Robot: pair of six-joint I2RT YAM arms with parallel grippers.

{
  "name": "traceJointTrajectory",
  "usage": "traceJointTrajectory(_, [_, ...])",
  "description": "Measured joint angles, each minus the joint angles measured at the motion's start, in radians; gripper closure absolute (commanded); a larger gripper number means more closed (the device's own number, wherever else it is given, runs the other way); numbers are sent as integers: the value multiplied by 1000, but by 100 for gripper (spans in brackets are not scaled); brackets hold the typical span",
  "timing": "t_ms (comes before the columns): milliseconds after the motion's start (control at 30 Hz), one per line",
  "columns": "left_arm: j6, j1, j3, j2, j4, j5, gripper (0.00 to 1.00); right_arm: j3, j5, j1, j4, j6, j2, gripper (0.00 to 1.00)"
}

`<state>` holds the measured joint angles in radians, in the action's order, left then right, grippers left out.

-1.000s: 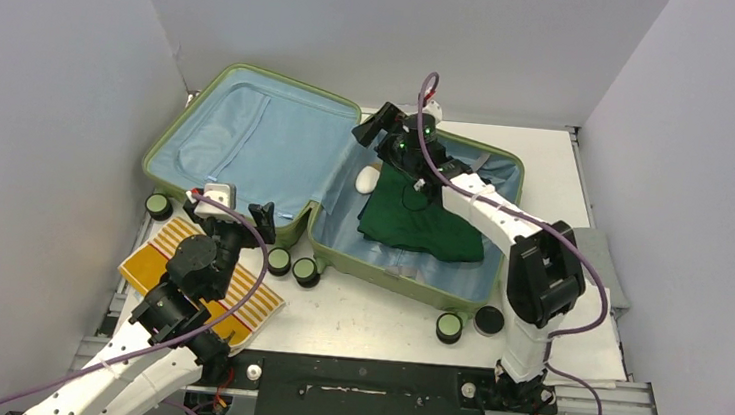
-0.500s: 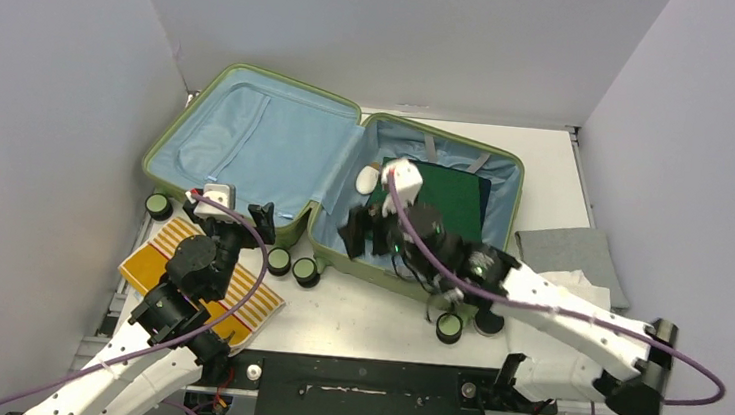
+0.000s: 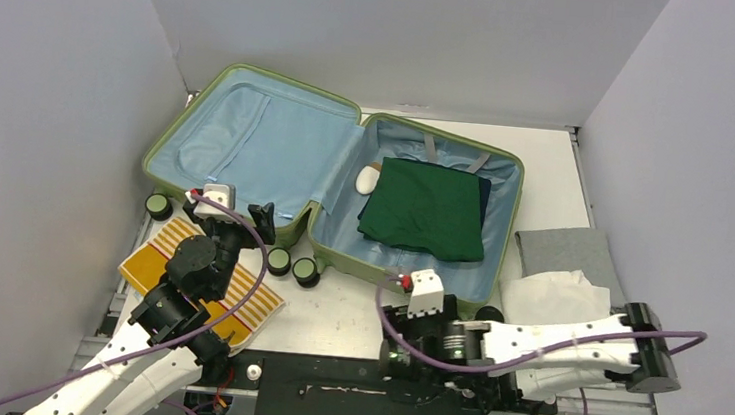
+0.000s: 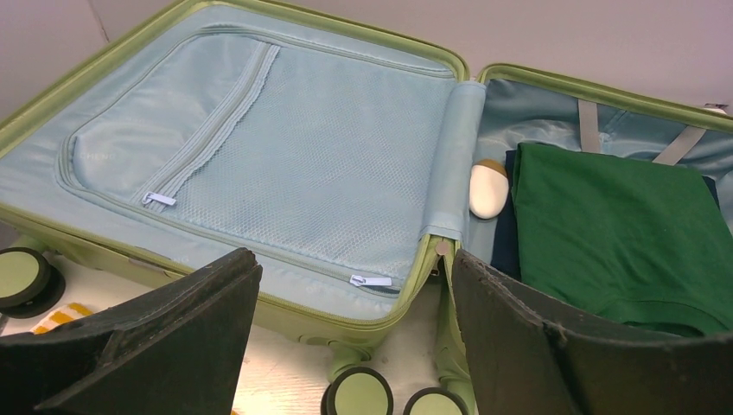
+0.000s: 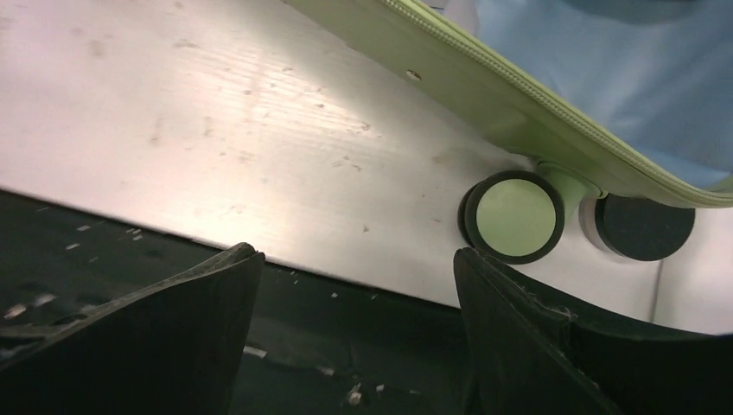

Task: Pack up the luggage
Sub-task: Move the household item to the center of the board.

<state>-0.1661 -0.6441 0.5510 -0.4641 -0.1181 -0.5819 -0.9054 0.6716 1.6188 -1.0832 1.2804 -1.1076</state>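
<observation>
The luggage (image 3: 248, 147) lies open on the table, its light-blue lined lid (image 4: 285, 156) leaning back at the left. In its right half a folded green shirt (image 3: 424, 207) lies flat on a navy garment (image 3: 483, 193), with a small white oval item (image 3: 367, 178) beside them. My left gripper (image 3: 242, 222) hovers open and empty at the lid's front edge, facing the hinge (image 4: 354, 259). My right gripper (image 3: 394, 342) is low at the near table edge, open and empty (image 5: 356, 255), in front of the luggage's green shell rim (image 5: 484, 78).
A yellow striped cloth (image 3: 173, 261) lies under my left arm. A grey folded cloth (image 3: 566, 250) and a white cloth (image 3: 552, 294) sit right of the luggage. Its black wheels with green hubs (image 5: 516, 216) stick out along the front. Walls close in on both sides.
My right arm has pulled out of the luggage and swung down to the near table edge, leaving the green shirt lying flat inside. The left arm has not moved.
</observation>
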Motion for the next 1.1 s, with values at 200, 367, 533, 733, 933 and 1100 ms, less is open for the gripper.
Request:
traceJointTrajectory(200, [-5,0,0,2,0,0,21,-3,13,-43,99,-63,-179,16])
traceJointTrajectory(367, [-5,-2,0,-2,0,0,21,-3,-130,-188,463,-345,-185,16])
traceJointTrajectory(533, [-11,-3,0,-5,-10,-74,21,-55,-372,-277,796,-526,-328,18])
traceJointTrajectory(733, [-15,-4,-6,66,-21,-265,20,-264,-628,-352,992,-621,-625,21])
traceJointTrajectory(933, [-13,-4,-29,182,-10,-366,20,-397,-750,-370,1051,-665,-824,22])
traceJointTrajectory(1100, [-12,-10,-32,178,-9,-379,20,-400,-749,-371,1033,-694,-814,21])
